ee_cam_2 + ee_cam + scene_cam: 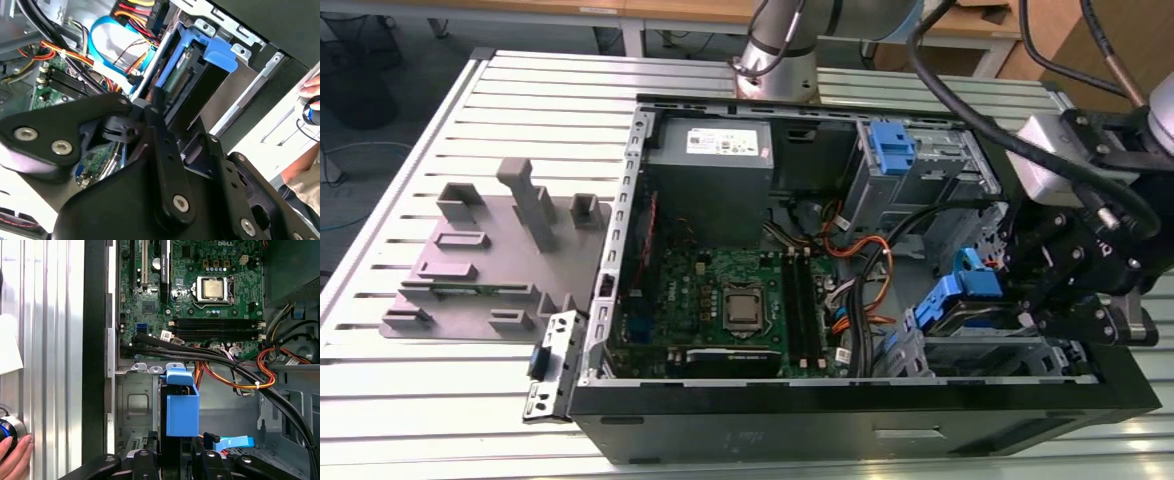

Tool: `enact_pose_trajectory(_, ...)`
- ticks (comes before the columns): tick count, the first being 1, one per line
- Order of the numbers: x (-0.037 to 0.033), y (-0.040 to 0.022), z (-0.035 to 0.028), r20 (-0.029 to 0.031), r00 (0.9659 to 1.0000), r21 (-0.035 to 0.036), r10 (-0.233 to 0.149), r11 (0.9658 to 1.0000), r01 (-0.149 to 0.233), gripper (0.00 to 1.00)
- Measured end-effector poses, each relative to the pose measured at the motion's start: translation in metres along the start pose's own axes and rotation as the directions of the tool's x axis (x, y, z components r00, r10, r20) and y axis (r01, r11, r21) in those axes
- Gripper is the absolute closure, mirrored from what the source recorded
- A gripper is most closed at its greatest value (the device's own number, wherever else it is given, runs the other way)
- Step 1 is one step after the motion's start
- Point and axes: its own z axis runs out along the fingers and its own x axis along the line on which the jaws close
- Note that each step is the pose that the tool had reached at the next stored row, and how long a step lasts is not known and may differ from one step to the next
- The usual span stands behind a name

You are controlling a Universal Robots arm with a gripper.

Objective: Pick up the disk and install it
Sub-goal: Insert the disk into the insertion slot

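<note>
Disk (pixel 180 405) stands on edge at the drive-cage end of the open computer case (pixel 854 425). Reading across the exterior view from its left, the grey moulded holder (pixel 494 260) lies outside the case. Inside the case come the power-supply box (pixel 710 175), the motherboard (pixel 720 300) and a tangle of cables (pixel 854 280). Past those, in the case's corner on the exterior view's right, sits the drive cage (pixel 961 345) with the disk seemingly partly inside, its blue rail frame (pixel 210 50) toward the motherboard. The gripper (pixel 177 462) hangs over that corner with its fingers (pixel 144 462) on either broad face of the disk — the jaws are opening to let go of it. The disk's long axis seems to run straight away from the jaws, along the cage slot — the alignment that seating it depends on.
</note>
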Motion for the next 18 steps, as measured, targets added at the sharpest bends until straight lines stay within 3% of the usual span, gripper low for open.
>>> enact_pose_trajectory(2, -0.0001, 0.0, -0.0007, -0.0013, 1.0, -0.0001, 0.0, 1.0, 0.0, 0.58)
enact_pose_trajectory(10, -0.0002, 0.0, -0.0011, -0.002, 1.0, -0.0001, 0.0, 1.0, 0.0, 0.58)
enact_pose_trajectory(13, -0.0002, 0.0, -0.0011, -0.0022, 1.0, 0.0, 0.0, 1.0, 0.0, 0.51)
enact_pose_trajectory(14, -0.0002, 0.0, -0.001, -0.002, 1.0, 0.0, 0.0, 1.0, 0.0, 0.45)
enact_pose_trajectory(18, -0.0002, 0.0002, -0.001, -0.0018, 1.0, 0.0, 0.0, 1.0, 0.0, 0.45)
